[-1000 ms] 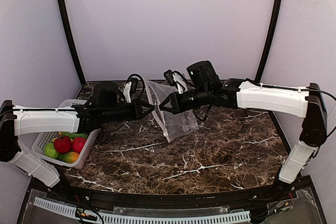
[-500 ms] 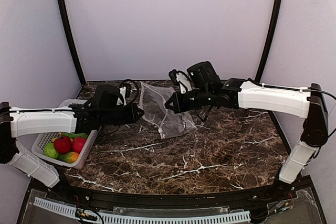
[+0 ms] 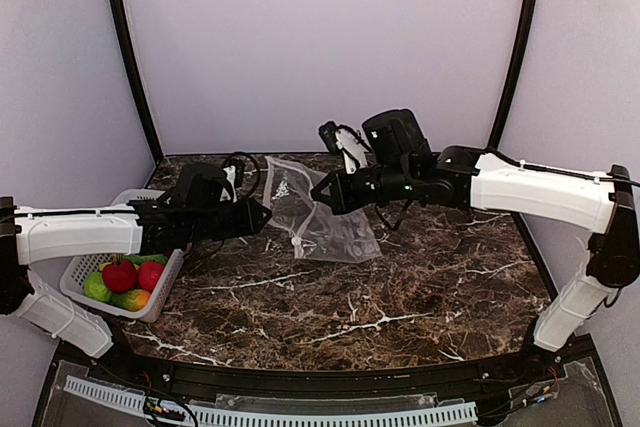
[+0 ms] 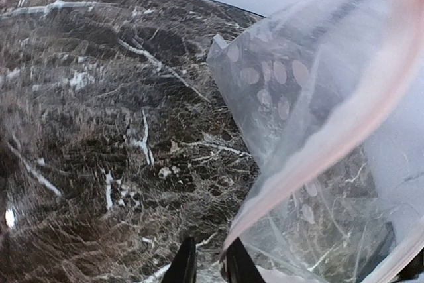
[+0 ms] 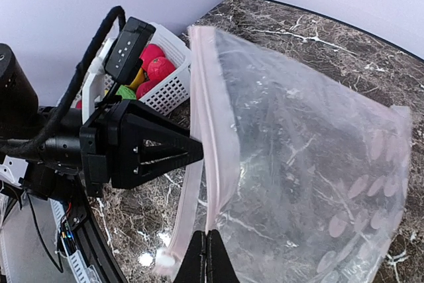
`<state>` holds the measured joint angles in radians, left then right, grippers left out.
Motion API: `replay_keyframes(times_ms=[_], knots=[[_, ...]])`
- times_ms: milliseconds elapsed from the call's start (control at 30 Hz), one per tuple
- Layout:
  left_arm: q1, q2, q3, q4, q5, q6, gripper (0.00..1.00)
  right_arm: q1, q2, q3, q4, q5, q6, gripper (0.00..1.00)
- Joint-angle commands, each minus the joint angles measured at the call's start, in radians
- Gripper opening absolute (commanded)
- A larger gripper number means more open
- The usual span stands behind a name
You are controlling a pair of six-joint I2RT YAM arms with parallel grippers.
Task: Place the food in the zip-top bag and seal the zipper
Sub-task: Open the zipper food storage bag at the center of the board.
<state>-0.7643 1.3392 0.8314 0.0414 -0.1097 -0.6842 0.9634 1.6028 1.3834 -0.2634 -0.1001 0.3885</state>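
top view: fruit in basket, bag gripped

fruit sits in the white basket, left on the worktop. right jaws clench the dotted bag, draped mid-worktop. only the left wrist view shows left jaws slightly parted beside the pink zipper.

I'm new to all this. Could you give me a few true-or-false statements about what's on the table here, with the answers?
1. The food is inside the zip-top bag. False: it lies in the white basket; the bag looks empty.
2. The right tool is shut on the bag's edge. True.
3. The basket stands at the right edge of the table. False: it stands at the left edge.
4. The bag is printed with white dots. True.
5. The table is plain white. False: it is dark marble with pale veins.
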Motion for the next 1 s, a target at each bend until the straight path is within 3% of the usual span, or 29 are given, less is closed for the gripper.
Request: replay_keyframes(times_ms=[0, 100, 233, 433, 700, 967], knots=[[-0.003, -0.031, -0.021, 0.158, 0.117, 0.015, 0.32, 0.024, 0.013, -0.007, 0.027, 0.018, -0.021, 0.00], [-0.003, -0.009, -0.010, 0.214, 0.200, 0.018, 0.49, 0.036, 0.027, -0.004, 0.034, 0.016, -0.016, 0.00], [-0.002, 0.031, 0.004, 0.257, 0.244, 0.013, 0.65, 0.046, 0.037, 0.001, 0.041, 0.015, -0.014, 0.00], [-0.004, 0.072, 0.034, 0.256, 0.224, 0.002, 0.75, 0.052, 0.040, 0.004, 0.039, 0.027, -0.024, 0.00], [-0.003, 0.086, 0.066, 0.102, -0.032, -0.011, 0.75, 0.072, 0.046, 0.001, 0.032, 0.089, -0.032, 0.00], [-0.003, 0.102, 0.031, 0.035, -0.107, -0.028, 0.50, 0.073, 0.039, -0.008, 0.011, 0.231, 0.028, 0.00]])
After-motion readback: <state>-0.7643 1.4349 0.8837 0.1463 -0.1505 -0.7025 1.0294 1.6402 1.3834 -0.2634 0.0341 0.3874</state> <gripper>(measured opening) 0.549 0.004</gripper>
